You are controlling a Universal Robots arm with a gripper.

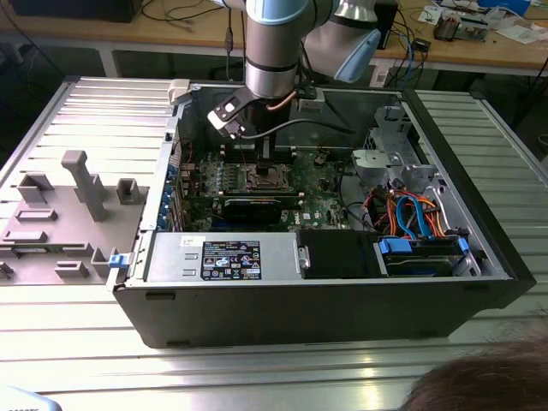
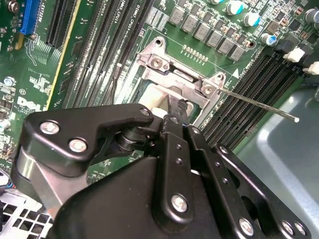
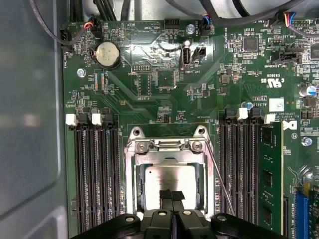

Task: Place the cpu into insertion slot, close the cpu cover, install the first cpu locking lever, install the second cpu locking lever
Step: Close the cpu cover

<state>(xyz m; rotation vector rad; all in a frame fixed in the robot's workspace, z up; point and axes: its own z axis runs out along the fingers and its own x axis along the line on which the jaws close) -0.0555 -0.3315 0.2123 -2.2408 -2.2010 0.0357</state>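
1. The end effector has its fingers pressed together, tips over the chip, low in the first wrist view.
2. The chip sits in the socket, framed by the cover.
3. A thin lever juts out beside the socket.

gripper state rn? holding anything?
Gripper: shut, fingertips together, holding nothing; it sits over the cpu seated in the insertion slot.

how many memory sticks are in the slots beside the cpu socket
1: a green memory stick stands in the outermost slot on one side of the insertion slot. The other slots look empty, though the gripper hides their ends.
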